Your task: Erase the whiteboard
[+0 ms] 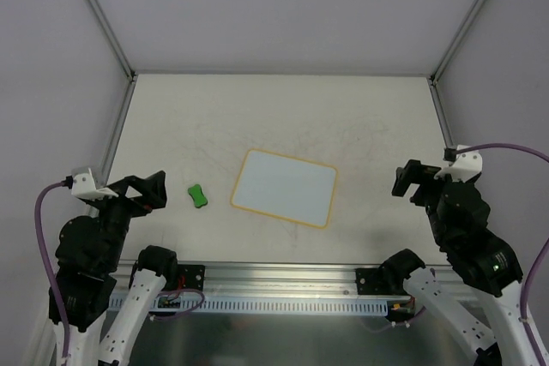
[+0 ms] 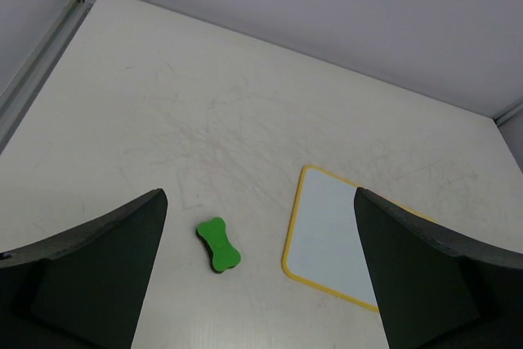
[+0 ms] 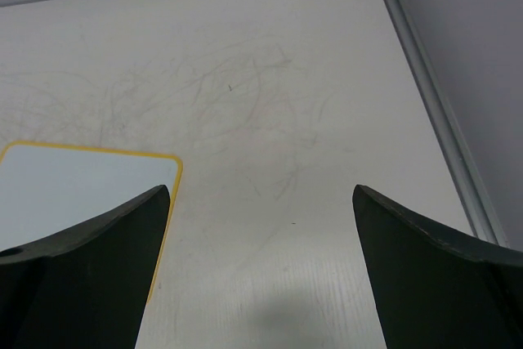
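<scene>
In the middle of the top external view, the whiteboard (image 1: 285,188) is being shown lying flat on the desk (image 1: 257,117), slightly turned, its face plain white inside the yellow-orange rim. A small green bone-shaped eraser (image 1: 198,196) is being shown just left of it, apart from its rim. At the lower left of the frame the left claw (image 1: 153,189) is being held spread and empty, near the eraser but not touching it. At the right edge the right claw (image 1: 410,179) is likewise being held spread and empty, well apart from the board.

In the left wrist view, the left claw (image 2: 258,195) is being held wide apart, with nothing between its dark fingers (image 2: 98,267). Between them, at the lower centre of the frame, the eraser (image 2: 218,244) is being seen lying on the scuffed desk (image 2: 204,104). The whiteboard (image 2: 327,239) is being partly hidden behind the right-hand finger.

In the right wrist view, the right claw (image 3: 260,194) is being held wide apart and empty over the desk (image 3: 270,96). At the lower left of the frame a corner of the whiteboard (image 3: 73,194) is being cut off by the left-hand finger. A metal rail (image 3: 433,112) is being seen running down the right side.
</scene>
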You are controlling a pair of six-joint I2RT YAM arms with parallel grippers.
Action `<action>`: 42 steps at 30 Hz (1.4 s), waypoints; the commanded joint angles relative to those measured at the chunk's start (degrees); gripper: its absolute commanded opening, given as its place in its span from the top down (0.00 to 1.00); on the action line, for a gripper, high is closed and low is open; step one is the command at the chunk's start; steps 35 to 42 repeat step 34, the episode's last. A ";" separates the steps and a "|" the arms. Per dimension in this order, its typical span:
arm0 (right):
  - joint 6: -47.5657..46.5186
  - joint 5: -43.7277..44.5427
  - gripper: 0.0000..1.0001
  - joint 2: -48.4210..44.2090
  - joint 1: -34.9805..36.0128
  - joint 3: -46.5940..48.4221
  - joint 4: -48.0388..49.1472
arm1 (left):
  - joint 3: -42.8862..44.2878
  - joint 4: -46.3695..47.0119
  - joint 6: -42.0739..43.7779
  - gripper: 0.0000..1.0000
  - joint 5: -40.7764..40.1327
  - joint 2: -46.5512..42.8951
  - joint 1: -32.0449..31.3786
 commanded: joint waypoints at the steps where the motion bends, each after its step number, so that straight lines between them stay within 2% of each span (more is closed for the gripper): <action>1: -4.98 4.49 0.01 -3.75 -0.31 -0.05 -0.08 | -4.30 -0.33 2.46 0.01 -1.92 -4.68 0.56; 6: -7.26 4.50 0.01 -10.61 -0.31 -5.40 4.21 | -10.99 -0.07 1.49 0.01 -2.71 -14.24 0.47; 11: -7.53 2.74 0.01 -15.37 -0.31 -9.71 7.12 | -16.27 0.98 0.26 0.01 -4.82 -19.54 0.47; 19: -6.30 1.77 0.01 -16.60 -0.31 -11.56 8.00 | -16.80 1.60 0.87 0.01 -2.72 -18.32 0.47; 42: -6.74 2.56 0.01 -18.62 -0.22 -13.15 9.58 | -17.15 1.87 1.84 0.01 -3.42 -17.97 0.56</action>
